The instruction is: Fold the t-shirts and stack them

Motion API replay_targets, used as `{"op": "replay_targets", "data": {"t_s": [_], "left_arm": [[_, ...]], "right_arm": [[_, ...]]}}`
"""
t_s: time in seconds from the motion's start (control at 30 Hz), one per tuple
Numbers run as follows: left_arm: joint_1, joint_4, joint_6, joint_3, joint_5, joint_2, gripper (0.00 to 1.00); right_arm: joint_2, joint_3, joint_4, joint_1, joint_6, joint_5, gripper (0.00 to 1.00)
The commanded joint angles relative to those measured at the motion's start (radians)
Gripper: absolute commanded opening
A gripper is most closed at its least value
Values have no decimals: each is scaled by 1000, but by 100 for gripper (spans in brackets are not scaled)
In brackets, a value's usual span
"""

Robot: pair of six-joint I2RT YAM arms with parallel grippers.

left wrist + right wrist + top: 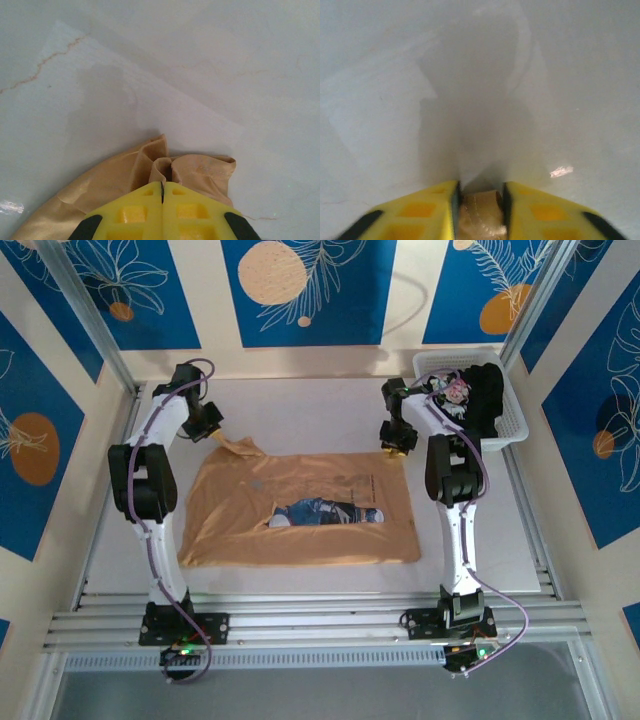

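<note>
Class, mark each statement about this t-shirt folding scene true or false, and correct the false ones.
1. The tan-orange t-shirt lies spread on the table. True.
2. The black t-shirt lies on the table too. False: it sits in the white basket.
3. The left gripper is open. False: it is shut on the tan-orange t-shirt's edge.
4. The right gripper has tan cloth between its fingers. True.
</note>
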Motion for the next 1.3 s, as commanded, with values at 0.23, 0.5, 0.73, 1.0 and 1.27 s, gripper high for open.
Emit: {"op": "replay_targets", "data": {"t_s": [0.23, 0.5, 0.73, 1.0, 1.27], "left_arm": [[-16, -37, 32, 7, 32, -106, 0], [-28, -68, 51, -216, 17, -358, 0], [-28, -101, 48, -416, 15, -628, 0], [-28, -178, 29, -619, -60, -867, 0], [-30, -262, -14, -787, -153, -1043, 0]], "right_arm": [[-59, -13, -14, 22, -62, 33, 3], [-228, -179, 98, 58, -147, 44, 0], [-372, -320, 161, 84, -187, 44, 0], [-536, -540, 166, 93, -78, 139, 0], [-662, -743, 228, 94, -79, 131, 0]]}}
